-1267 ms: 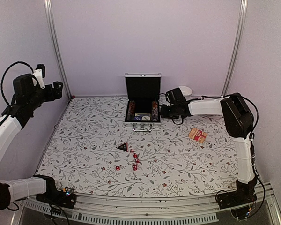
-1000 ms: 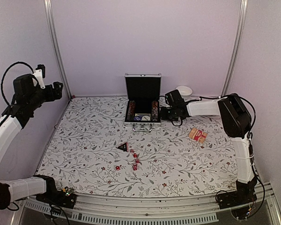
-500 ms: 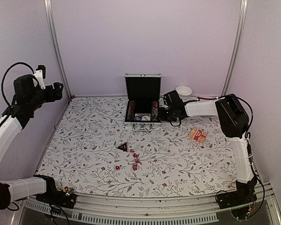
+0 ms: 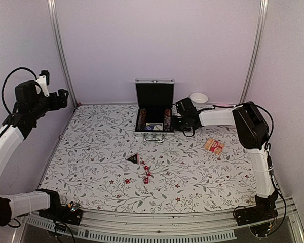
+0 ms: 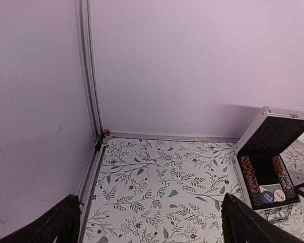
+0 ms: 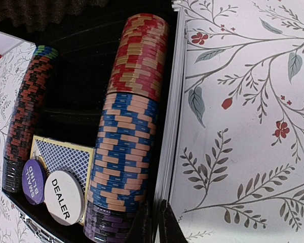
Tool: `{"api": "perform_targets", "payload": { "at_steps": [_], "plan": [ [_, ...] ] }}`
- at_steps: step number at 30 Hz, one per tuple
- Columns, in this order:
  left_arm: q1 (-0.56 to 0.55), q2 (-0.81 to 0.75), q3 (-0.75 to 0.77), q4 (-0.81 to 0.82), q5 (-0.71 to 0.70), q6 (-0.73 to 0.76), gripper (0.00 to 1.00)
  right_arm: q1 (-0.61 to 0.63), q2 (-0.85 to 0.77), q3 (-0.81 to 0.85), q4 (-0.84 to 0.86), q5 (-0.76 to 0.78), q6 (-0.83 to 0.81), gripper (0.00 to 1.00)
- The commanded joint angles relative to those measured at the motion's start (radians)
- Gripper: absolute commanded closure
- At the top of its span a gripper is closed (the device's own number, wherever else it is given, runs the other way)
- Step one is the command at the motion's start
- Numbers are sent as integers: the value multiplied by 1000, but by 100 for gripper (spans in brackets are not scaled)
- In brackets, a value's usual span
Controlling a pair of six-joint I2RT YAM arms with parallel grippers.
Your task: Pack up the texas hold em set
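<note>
Beside case | right tool outstretched | left tool raised, spread

The left arm and right arm both have white tubular links and bulky black joint housings. A thin black cable loops off the left one at 9 o'clock.

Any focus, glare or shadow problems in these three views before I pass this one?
Top external: evenly lit and sharp, though the dice are tiny. Left wrist: the open case throws a soft shadow on the back wall; the left fingers are dark silhouettes. Right wrist: chips crisp, DEALER button legible, no glare.
</note>
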Motion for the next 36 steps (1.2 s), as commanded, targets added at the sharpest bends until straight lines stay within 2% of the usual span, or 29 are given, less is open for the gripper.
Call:
{"api": "perform_targets", "payload": {
  "at_steps": [1, 16, 30, 36],
  "plan": [
    [4, -8, -11, 12, 10, 7, 3, 29, -26, -45, -44, -24, -22, 97],
    [4, -12, -14, 12, 17, 7, 3, 62, -158, -246, -62, -54, -3, 98],
    [5, -29, -20, 19, 26, 4, 3, 123, -348, -483, -70, 14, 40, 98],
    [4, -28, -20, 19, 31, 1, 3, 126, -382, -510, -75, 20, 54, 98]
  ]
}}
